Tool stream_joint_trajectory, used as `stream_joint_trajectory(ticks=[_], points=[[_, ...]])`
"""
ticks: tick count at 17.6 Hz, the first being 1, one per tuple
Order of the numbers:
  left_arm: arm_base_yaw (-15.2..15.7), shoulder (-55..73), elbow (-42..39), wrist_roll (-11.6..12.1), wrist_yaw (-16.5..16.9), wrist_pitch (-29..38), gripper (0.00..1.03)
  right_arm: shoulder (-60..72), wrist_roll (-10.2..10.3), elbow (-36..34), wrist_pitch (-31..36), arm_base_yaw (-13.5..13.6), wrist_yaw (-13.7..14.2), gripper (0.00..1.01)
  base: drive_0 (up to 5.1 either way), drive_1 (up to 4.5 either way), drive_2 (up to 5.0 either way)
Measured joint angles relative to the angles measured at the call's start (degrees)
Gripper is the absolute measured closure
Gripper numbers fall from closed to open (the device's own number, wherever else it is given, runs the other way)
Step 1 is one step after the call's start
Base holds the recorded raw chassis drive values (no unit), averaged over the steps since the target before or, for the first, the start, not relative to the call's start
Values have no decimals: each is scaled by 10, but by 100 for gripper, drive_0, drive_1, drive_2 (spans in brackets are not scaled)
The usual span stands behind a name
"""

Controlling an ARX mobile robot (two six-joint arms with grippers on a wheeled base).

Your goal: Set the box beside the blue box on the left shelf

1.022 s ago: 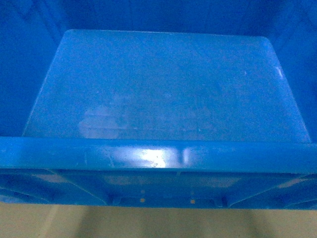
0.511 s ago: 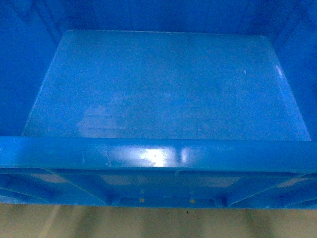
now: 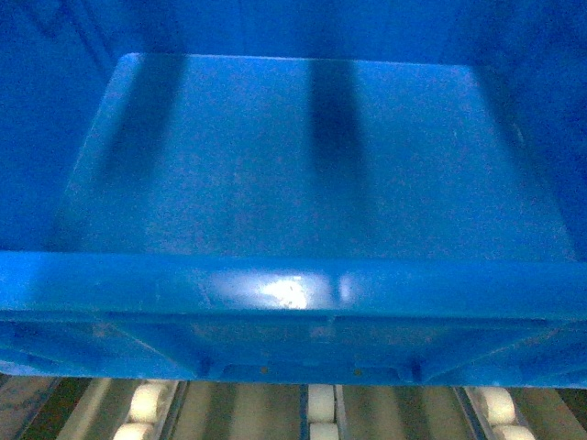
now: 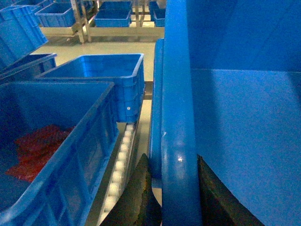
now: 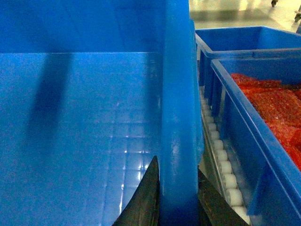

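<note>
Since a second ago the plain beige floor under the box has given way to roller tracks, and three dark shadow bands now cross the box floor. Box framing in the head view is otherwise unchanged: near rim across the lower frame, interior filling the rest.

We see the left gripper low at the frame bottom, its two dark fingers straddling the box's left rim, one outside, one inside, closed onto it. The right gripper does the same on the right rim, fingers pressed to both faces.

The box sits above the rollers, between neighbours: a blue crate with red contents just beside it on the left, another blue crate behind that, and a crate of red material just beside it on the right.

Neither arm shows in the head view. We can't tell whether the box bottom touches the rollers. Finger bases are cut off by the frame edge.
</note>
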Motion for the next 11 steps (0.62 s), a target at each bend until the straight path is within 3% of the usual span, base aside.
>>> stream_joint_trajectory(ticks=[3, 11], points=[[0, 0, 0, 0, 0, 0, 86, 0, 0, 0, 0, 0, 0, 93, 4, 312, -304], [0, 1, 0, 0, 0, 0, 86, 1, 0, 0, 0, 0, 0, 93, 0, 0, 0]])
